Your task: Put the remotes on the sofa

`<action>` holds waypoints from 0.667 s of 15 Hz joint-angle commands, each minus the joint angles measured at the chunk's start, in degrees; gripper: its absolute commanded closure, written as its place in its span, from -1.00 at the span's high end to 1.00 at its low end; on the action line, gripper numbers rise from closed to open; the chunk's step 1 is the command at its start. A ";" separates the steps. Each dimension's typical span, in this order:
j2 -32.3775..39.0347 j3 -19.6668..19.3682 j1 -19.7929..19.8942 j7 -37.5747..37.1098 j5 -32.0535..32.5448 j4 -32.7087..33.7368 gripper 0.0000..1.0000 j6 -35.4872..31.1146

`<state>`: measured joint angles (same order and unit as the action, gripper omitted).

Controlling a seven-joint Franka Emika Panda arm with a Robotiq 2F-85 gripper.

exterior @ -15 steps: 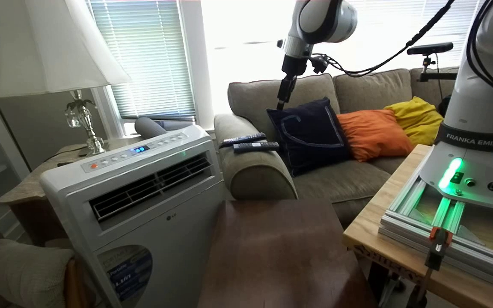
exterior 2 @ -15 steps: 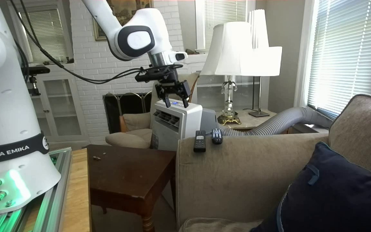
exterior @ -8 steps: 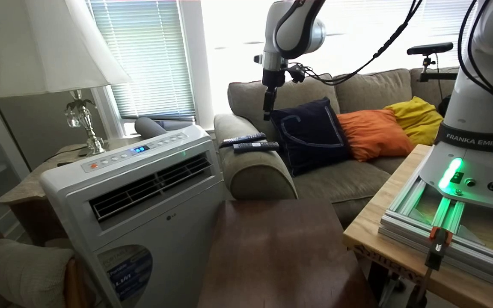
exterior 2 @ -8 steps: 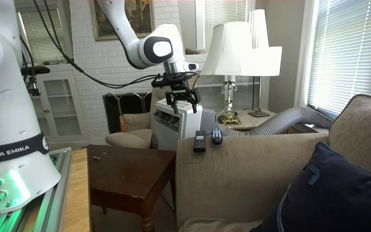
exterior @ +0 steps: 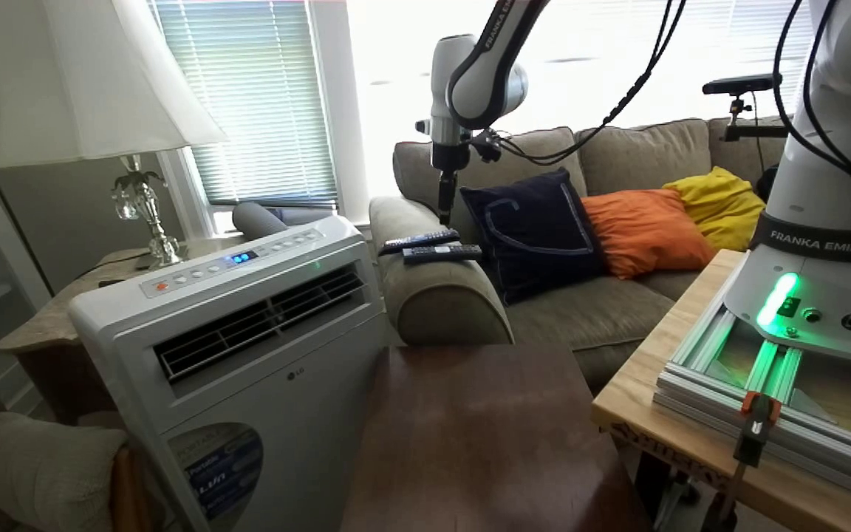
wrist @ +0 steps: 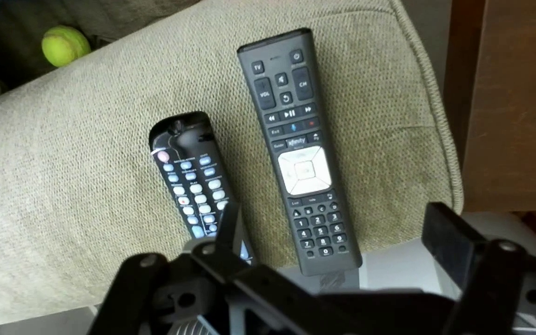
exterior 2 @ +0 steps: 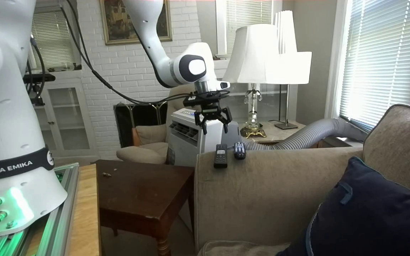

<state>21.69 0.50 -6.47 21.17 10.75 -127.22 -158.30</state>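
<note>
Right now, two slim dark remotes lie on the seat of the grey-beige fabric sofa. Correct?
Not the seat: the dark remote with a pale pad and the dark remote with bluish buttons lie on the sofa's rolled arm, as both exterior views show.

A narrow gap is separating two remotes (wrist: 305, 172) (wrist: 198, 186) on the sofa arm (wrist: 212, 83); a navy pillow (exterior: 536, 236) and air conditioner (exterior: 255, 377) are flanking that arm.

Two remotes (wrist: 303, 153) lie side by side, apart, on the armrest (exterior: 451, 314) of the sofa (exterior: 640, 155). In an exterior view, left of that armrest stands the air conditioner (exterior: 248, 391), before it a table (exterior: 484, 428), and right of it three cushions (exterior: 647, 229) along the seat (exterior: 580, 318).
</note>
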 commanded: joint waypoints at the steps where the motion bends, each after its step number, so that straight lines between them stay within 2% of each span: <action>1: 5.26 1.29 2.01 -0.48 1.58 2.92 1.00 -3.42; 5: 8.14 3.33 4.20 0.90 0.48 4.23 1.00 -1.96; 10: 10.44 2.97 3.97 0.01 1.40 4.84 1.00 -4.49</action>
<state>30.11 2.56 -3.56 21.35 10.76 -124.02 -161.40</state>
